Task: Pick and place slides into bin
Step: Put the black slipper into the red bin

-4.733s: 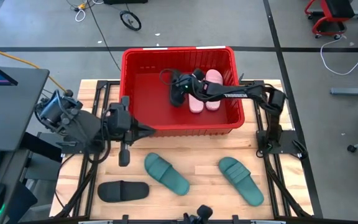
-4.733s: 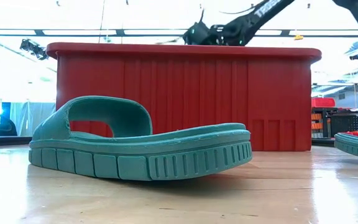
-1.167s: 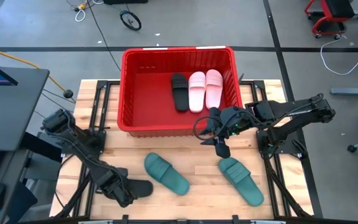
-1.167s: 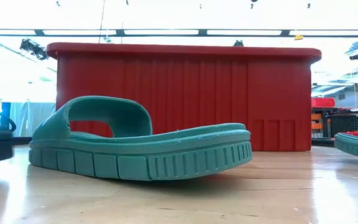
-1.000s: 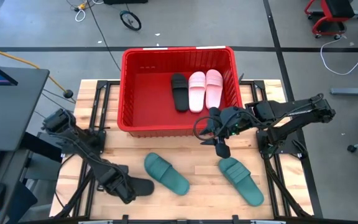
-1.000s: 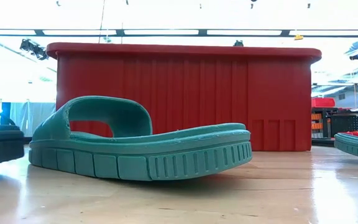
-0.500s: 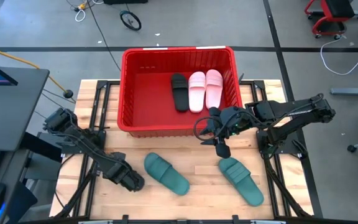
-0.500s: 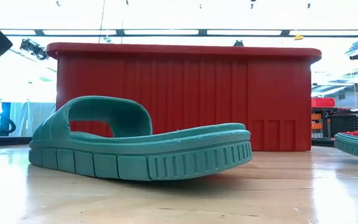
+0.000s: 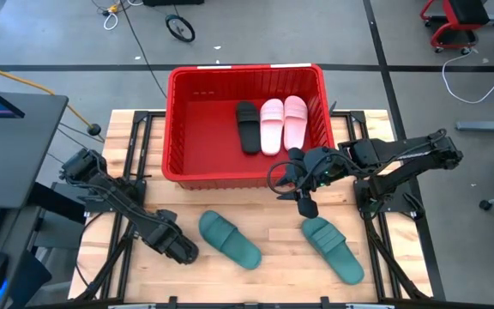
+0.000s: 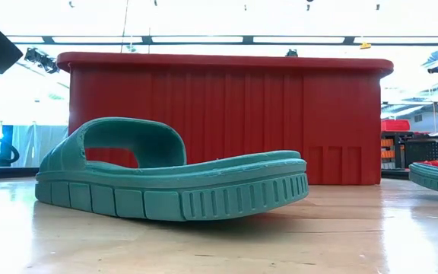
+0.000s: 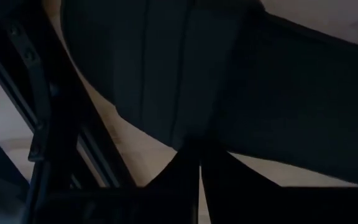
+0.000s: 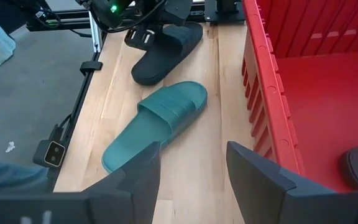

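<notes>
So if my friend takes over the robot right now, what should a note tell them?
Left gripper: shut on the black slide, lifted off the front-left of the table.
Right gripper: open and empty, hovering in front of the bin, near its right end.
Done: a second black slide and two pink slides lie side by side in the bin.
Left: carry the held black slide to the bin, then pick up two teal slides, one at front centre and one at front right.
</notes>
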`<state>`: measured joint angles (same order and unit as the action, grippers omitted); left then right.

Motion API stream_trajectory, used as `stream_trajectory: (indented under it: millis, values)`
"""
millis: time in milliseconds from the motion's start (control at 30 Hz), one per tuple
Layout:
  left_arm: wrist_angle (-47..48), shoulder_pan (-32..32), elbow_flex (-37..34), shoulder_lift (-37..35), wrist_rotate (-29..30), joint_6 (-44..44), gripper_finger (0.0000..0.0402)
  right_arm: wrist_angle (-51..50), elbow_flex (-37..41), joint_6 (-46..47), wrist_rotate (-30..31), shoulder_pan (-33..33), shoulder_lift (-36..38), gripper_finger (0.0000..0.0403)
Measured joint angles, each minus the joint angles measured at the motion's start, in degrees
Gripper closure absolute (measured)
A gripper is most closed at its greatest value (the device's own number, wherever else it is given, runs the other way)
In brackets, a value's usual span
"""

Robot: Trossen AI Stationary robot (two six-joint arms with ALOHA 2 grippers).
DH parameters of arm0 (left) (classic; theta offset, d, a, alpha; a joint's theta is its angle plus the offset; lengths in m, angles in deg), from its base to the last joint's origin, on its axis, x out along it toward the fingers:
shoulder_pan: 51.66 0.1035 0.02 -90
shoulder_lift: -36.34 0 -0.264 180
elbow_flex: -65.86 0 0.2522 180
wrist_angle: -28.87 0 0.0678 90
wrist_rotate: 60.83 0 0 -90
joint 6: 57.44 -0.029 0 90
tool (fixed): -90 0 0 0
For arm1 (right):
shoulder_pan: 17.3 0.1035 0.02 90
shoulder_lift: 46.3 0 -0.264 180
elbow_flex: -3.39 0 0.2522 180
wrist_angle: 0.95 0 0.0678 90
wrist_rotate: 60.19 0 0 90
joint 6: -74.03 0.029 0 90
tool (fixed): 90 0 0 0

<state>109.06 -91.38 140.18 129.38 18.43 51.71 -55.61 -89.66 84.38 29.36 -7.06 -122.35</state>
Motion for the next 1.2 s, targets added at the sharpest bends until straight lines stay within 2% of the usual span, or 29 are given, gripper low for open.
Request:
stream_trajectory:
  millis: [333, 500, 700, 833, 1000, 1200]
  values:
    - [-2.28, -0.05, 0.84, 0.01, 0.42, -3.93, 0.0397, -0.01, 0.00, 0.07, -0.02, 0.02, 0.00, 0.0215]
    - [-2.76, -0.14, 4.89, 0.07, 5.72, -7.41, 0.0398, 0.00, 0.00, 0.04, -0.02, 0.02, 0.00, 0.0215]
    - [-1.42, -0.09, 12.57, 0.09, 11.09, -12.15, 0.0400, 0.02, 0.00, 0.02, -0.02, 0.02, 0.00, 0.0215]
    - [-1.37, -0.11, 19.38, 0.09, 13.37, -17.54, 0.0401, 0.00, 0.00, 0.00, 0.00, 0.02, 0.00, 0.0215]
    - [-0.99, -0.12, 28.10, 0.09, 19.01, -23.95, 0.0401, 0.02, 0.00, 0.00, -0.02, 0.02, 0.00, 0.0215]
    - [-0.88, 0.41, 38.36, 0.09, 31.60, -34.55, 0.0401, 0.02, 0.00, 0.63, -0.02, 0.02, 0.00, 0.0215]
